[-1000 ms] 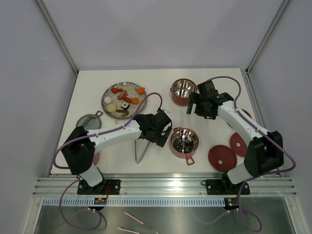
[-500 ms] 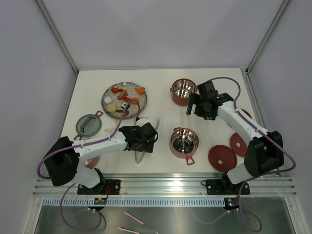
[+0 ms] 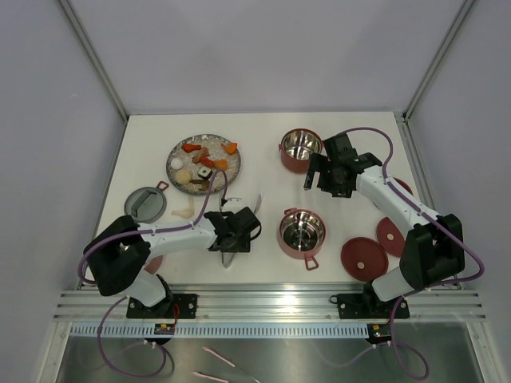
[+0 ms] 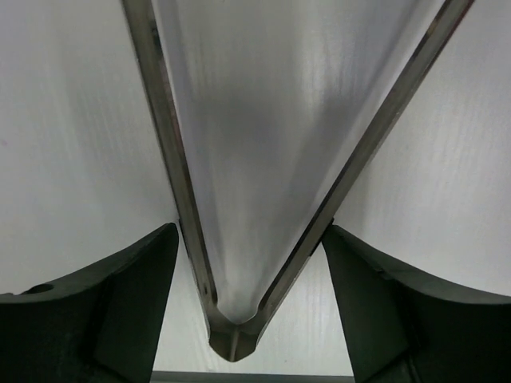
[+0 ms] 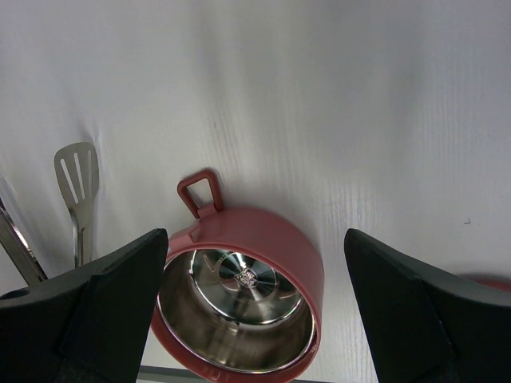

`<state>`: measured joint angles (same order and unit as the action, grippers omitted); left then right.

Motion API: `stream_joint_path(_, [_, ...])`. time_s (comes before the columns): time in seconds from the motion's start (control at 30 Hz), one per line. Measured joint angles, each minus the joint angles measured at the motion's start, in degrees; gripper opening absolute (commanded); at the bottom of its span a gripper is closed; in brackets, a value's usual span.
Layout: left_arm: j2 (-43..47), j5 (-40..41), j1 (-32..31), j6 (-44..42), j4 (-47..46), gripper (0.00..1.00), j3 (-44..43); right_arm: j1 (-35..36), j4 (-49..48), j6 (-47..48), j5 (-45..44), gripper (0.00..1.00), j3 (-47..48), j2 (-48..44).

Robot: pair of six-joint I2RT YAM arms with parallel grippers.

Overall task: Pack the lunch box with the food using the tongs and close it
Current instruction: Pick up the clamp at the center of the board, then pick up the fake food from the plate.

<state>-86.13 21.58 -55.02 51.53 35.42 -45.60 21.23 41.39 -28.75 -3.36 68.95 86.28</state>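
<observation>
A: Where were the tongs [image 4: 233, 335] at that point?

B: Flat on the table [image 3: 263, 128], hinge end toward the arm bases, tips pointing up toward the plate [image 3: 171, 163]. The left gripper [image 4: 249, 231] sat low over them near the hinge. Its fingers [image 4: 120, 303] were apart, one outside each arm of the V and very close to the metal. Whether they touched, I couldn't tell.

A: So the step was the pickup. How to do it well?

B: In my judgement, close evenly so both arms of the V are pressed at once, and only partly. Squeeze fully and the tips meet, leaving nothing to open over the food [image 3: 209, 159]. A grip so near the hinge would likely slip, so a spot further up the arms may be steadier.

A: And the lunch box?

B: The near tier [image 3: 302, 231] stood open just right of the tongs, shiny and empty inside. The far tier [image 5: 239, 279] lay beyond the right gripper [image 5: 255, 239], whose fingers were spread wide with nothing between them. Two lids [image 3: 363, 257] lay further right, apart from both tiers.

A: Anything to mind on the lift?

B: Raise straight, keeping the tips clear of the near tier's rim.
</observation>
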Motion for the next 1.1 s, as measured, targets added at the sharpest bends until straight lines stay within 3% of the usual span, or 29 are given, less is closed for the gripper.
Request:
stream_joint_path(0.23, [-0.1, 1.0, 0.7, -0.6, -5.9, 0.72, 1.5, 0.0, 0.0, 0.0, 0.0, 1.00, -0.2, 0.0])
stream_joint_path(0.3, [-0.4, 1.4, 0.7, -1.1, -6.8, 0.65, 1.6, 0.0, 0.0, 0.0, 0.0, 0.99, -0.4, 0.0])
stream_joint_path(0.43, [-1.0, 2.0, 0.7, -2.4, -8.9, 0.34, 1.5, 0.0, 0.0, -0.2, 0.0, 0.99, -0.7, 0.0])
stream_joint_path(0.67, [-0.4, 1.4, 0.7, -7.0, -7.7, 0.18, 0.7, 0.0, 0.0, -0.2, 0.0, 0.99, -0.8, 0.0])
stream_joint_path(0.8, [4.0, 0.0, 1.1, -12.7, -0.2, 0.20, -3.0, 0.0, 0.0, -0.2, 0.0, 0.99, -0.8, 0.0])
stream_joint_path(1.1, [6.1, -6.9, 9.7, -24.3, 18.3, 0.28, -27.5, 0.0, 0.0, -0.2, 0.0, 0.99, -0.8, 0.0])
